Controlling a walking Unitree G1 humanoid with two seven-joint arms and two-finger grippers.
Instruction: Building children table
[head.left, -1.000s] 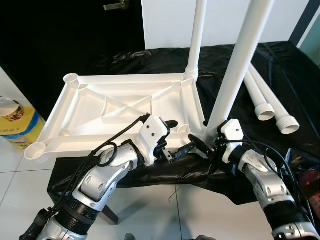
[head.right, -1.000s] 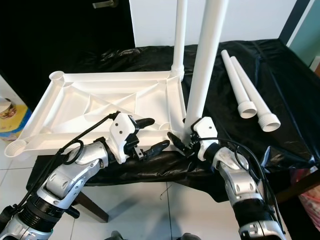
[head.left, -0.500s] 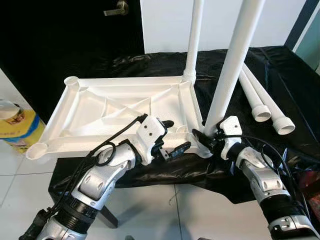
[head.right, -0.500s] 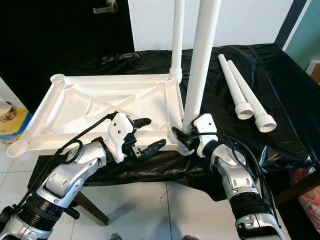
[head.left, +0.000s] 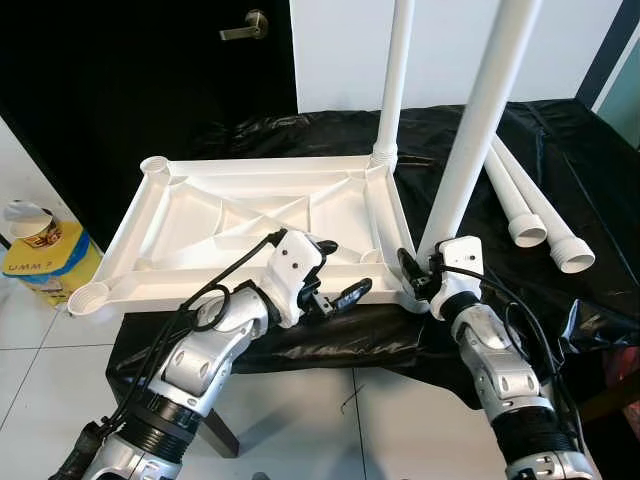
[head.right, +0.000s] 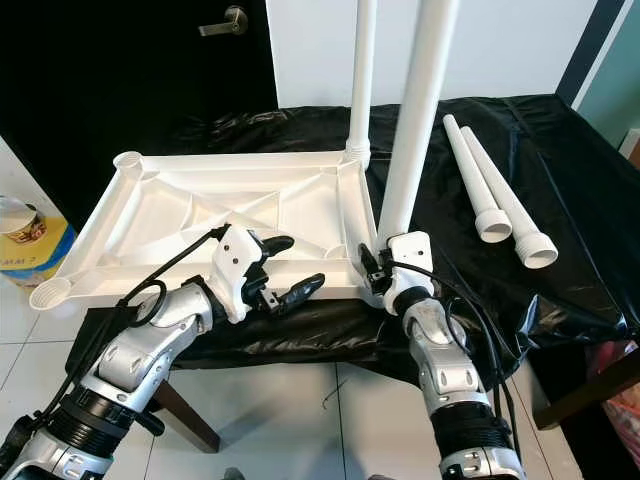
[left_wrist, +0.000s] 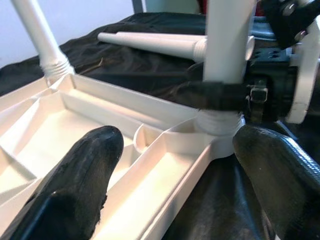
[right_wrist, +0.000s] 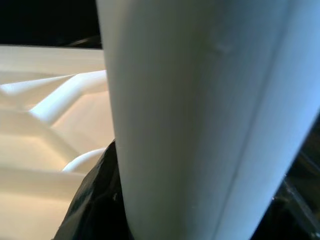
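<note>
While the white ribbed plastic tabletop (head.left: 250, 225) lay upside down on the desk (head.left: 520, 130), which was draped in crinkled black plastic sheeting, we saw two long white plastic legs already standing upright in its corner sockets. The far upright leg (head.left: 393, 75) rose from the far right corner, and the near upright leg (head.left: 478, 120) rose from the near right corner, closest to us. Our right gripper (head.left: 415, 277) was at the base of that near leg, its black fingers (left_wrist: 215, 95) wrapped round the tube just above the threaded collar and pinching it. In the right wrist view the leg's white surface (right_wrist: 200, 115) sat so close to the lens that the tabletop's ribs showed only to its left, and a dark finger seemed to press against it. Our left gripper (head.left: 335, 275) hovered over the near edge of the tabletop, just beside the right one, with its two black fingers (left_wrist: 80, 175) spread wide and holding nothing. Two more loose white legs (head.left: 535, 200) lay side by side on the sheeting to the right, well apart from the tabletop. On the tiled floor (head.left: 40, 370) to the left stood a yellow tub (head.left: 40, 262), beside the desk.
</note>
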